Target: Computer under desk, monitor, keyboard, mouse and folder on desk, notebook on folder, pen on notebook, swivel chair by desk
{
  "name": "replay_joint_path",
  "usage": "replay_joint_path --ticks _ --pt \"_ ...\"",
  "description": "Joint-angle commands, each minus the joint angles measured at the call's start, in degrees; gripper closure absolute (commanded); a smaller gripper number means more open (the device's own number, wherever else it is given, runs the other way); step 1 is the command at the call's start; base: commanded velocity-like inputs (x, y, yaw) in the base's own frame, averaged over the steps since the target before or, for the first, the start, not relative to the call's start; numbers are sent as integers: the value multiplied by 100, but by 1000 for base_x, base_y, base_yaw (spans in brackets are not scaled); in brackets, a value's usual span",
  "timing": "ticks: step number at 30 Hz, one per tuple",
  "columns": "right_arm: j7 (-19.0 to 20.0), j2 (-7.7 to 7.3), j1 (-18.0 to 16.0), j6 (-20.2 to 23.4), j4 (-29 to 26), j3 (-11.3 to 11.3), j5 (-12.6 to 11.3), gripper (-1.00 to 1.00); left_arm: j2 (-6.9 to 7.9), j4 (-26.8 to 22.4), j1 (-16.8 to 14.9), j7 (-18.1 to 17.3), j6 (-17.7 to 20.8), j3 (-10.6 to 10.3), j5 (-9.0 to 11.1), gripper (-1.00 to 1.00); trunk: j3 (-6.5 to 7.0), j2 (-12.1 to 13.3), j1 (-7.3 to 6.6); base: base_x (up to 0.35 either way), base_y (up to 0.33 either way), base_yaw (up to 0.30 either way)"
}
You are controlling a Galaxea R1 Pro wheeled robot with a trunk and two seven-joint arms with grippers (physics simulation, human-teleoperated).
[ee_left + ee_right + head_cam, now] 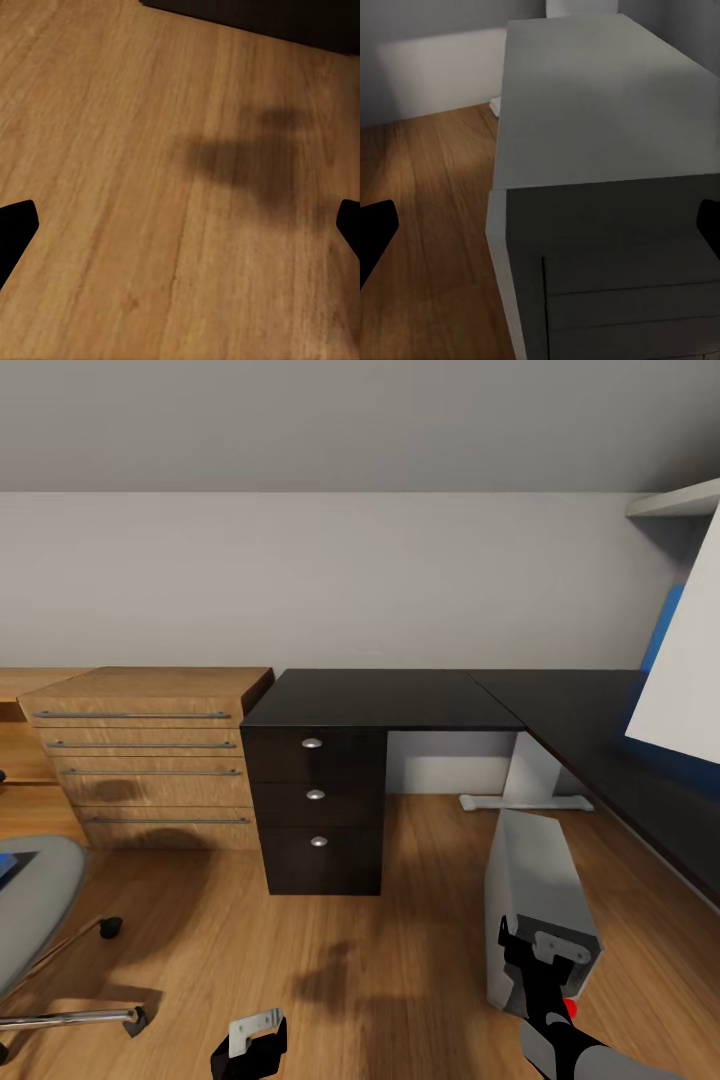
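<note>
The pale grey computer [540, 880] stands on the wooden floor by the front edge of the black desk [400, 700]. My right gripper [545, 950] hovers at its near end, open; in the right wrist view the computer [600, 150] sits between the spread fingertips [375, 229]. My left gripper [250, 1045] is open over bare floor, its fingertips [15, 225] wide apart. The monitor's white back [685, 660] shows at the right on the desk. At the lower left is the swivel chair's grey seat [40, 900] with a corner of the blue folder [5, 867] on it.
A black three-drawer pedestal [315, 810] holds up the desk's left end. A light wooden drawer chest [150, 760] stands to its left against the wall. The chair's chrome leg and castors [80, 1017] reach out over the floor near my left gripper.
</note>
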Motion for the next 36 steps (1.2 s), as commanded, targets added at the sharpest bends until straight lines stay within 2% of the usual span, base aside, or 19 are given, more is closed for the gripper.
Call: replay_joint_path --ticks 1,34,36 --pt "-33 0 -3 -8 1 50 -20 -100 0 3 -3 11 -20 -16 42 -100 -5 -2 -1 0 0 0" --pt "-33 0 -3 -8 1 50 -18 -100 0 3 -3 32 -16 -18 49 -100 -5 -2 -1 0 0 0" --pt "-33 0 -3 -8 1 50 -18 -100 0 3 -3 34 -16 -18 49 -100 -50 -5 4 0 0 0"
